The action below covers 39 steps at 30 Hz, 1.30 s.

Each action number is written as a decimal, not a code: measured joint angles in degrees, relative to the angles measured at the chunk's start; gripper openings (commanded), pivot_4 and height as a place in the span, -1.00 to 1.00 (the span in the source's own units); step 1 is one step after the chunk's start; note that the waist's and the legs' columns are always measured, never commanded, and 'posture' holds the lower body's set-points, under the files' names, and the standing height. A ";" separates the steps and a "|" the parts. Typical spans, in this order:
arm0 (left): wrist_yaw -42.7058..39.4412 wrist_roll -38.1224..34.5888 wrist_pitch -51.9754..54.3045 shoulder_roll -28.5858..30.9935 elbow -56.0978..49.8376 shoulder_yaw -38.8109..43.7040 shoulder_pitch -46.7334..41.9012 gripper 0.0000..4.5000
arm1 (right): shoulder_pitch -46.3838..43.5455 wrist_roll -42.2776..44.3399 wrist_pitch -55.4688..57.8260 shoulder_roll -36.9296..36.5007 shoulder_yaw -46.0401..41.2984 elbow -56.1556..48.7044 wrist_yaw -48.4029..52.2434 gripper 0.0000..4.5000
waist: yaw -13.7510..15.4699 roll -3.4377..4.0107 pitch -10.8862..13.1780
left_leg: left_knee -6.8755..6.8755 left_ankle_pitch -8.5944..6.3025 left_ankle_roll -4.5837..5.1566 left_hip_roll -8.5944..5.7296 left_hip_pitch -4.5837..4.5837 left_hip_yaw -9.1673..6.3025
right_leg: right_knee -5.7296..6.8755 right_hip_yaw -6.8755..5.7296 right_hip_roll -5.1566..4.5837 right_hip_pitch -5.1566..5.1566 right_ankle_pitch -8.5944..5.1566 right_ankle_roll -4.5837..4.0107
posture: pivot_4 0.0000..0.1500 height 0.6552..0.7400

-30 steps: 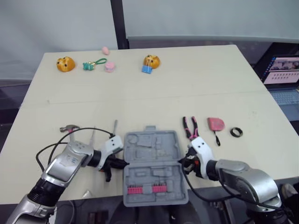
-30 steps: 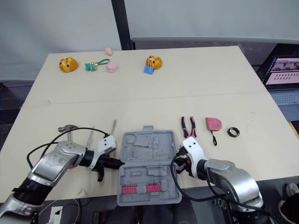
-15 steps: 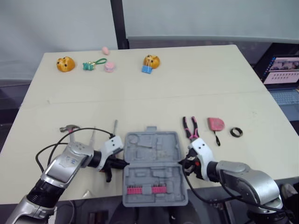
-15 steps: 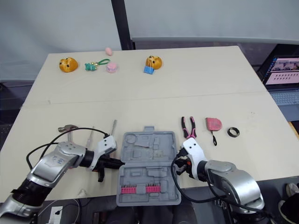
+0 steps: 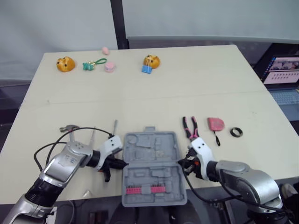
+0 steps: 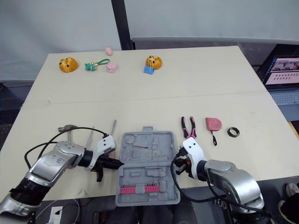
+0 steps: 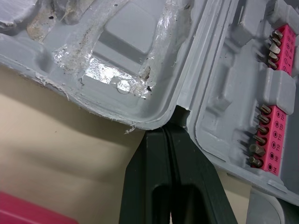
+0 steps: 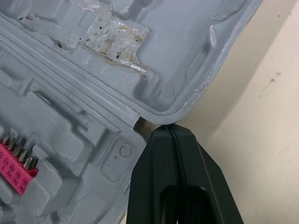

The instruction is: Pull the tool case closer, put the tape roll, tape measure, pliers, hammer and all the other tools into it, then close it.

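The grey tool case (image 5: 152, 163) lies open at the table's near edge, with pink bit strips (image 5: 142, 189) in its near half. My left gripper (image 5: 122, 163) is shut, its tip pressed into the hinge notch on the case's left side (image 7: 174, 123). My right gripper (image 5: 181, 163) is shut at the hinge notch on the right side (image 8: 167, 128). To the right of the case lie pink-handled pliers (image 5: 190, 127), a pink tape measure (image 5: 215, 124) and a black tape roll (image 5: 236, 132). A hammer (image 5: 70, 128) and two screwdrivers (image 5: 115, 127) lie to the left.
Small toys sit along the far side: two orange figures (image 5: 65, 63), a teal keychain (image 5: 91, 64), pink pieces (image 5: 109, 67) and a blue clip (image 5: 146, 69). A laptop (image 5: 282, 74) stands off the table's right. The case's near end overhangs the front edge.
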 measured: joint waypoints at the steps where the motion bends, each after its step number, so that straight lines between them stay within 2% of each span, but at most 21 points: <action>1: 0.03 0.00 0.06 0.01 0.00 0.00 0.00 -0.98 | -0.01 0.00 -0.04 0.00 0.00 0.00 0.00 -1.00 | 0.01 0.00 0.00 | 0.00 0.00 0.00 0.00 0.00 0.00 | 0.00 0.00 0.00 0.00 0.00 0.00 | 1.00 1.00; 7: -0.42 -1.56 1.03 1.79 0.00 0.59 0.04 -0.98 | 0.03 0.88 -0.59 -1.73 -0.39 -0.15 0.07 -1.00 | 0.00 0.00 0.00 | 0.00 0.00 0.00 0.00 0.00 0.00 | 0.01 0.00 0.00 0.00 0.00 0.00 | 1.00 1.00; 11: -2.24 -5.71 2.48 5.49 -0.02 5.85 0.28 -0.98 | 0.74 2.88 0.14 -4.80 -4.24 -2.73 0.63 -1.00 | 0.03 0.00 0.00 | -0.01 0.00 0.00 0.01 0.01 -0.01 | 0.00 0.00 0.00 -0.01 0.00 0.00 | 1.00 1.00; 15: -3.22 -10.94 3.08 6.16 -0.77 12.21 2.23 -0.98 | 3.93 6.51 0.65 -7.59 -8.60 -6.61 2.53 -1.00 | 0.16 0.00 0.00 | -0.01 -0.04 0.03 0.00 0.01 0.01 | 0.00 0.04 -0.02 0.00 0.00 0.00 | 1.00 1.00; 20: -3.96 -17.52 -1.00 5.86 -5.69 25.34 9.66 -0.98 | 10.88 12.50 -1.78 -11.10 -18.74 -11.99 7.90 -1.00 | 0.18 -0.01 -0.01 | 0.00 -0.06 0.03 0.04 0.05 0.02 | -0.03 0.04 -0.02 0.06 0.00 0.00 | 1.00 1.00; 27: -4.11 -18.29 -11.78 2.80 -7.34 39.27 27.82 -0.98 | 26.60 16.07 -14.42 -10.79 -31.38 -14.80 15.67 -1.00 | 1.02 -0.05 -0.06 | -0.01 -0.17 0.14 0.04 0.23 0.17 | -0.12 0.12 -0.02 0.23 0.00 0.00 | 1.00 1.00; 33: -5.86 -17.82 -24.19 -2.50 -6.44 45.57 39.38 -0.98 | 35.26 14.78 -24.06 -10.69 -33.68 -13.26 19.55 -1.00 | 1.60 -0.23 -0.18 | 0.00 -0.34 0.27 0.04 0.51 0.25 | -0.19 0.25 -0.02 0.45 -0.01 -0.02 | 1.00 1.00; 39: -6.76 -17.21 -32.16 -3.68 -3.34 47.39 44.69 -0.98 | 40.67 12.46 -30.52 -10.40 -33.54 -10.77 21.37 -1.00 | 1.32 -0.29 -0.27 | -0.06 -0.53 0.34 0.13 0.88 0.11 | -0.24 0.44 0.02 0.66 -0.04 -0.07 | 1.00 1.00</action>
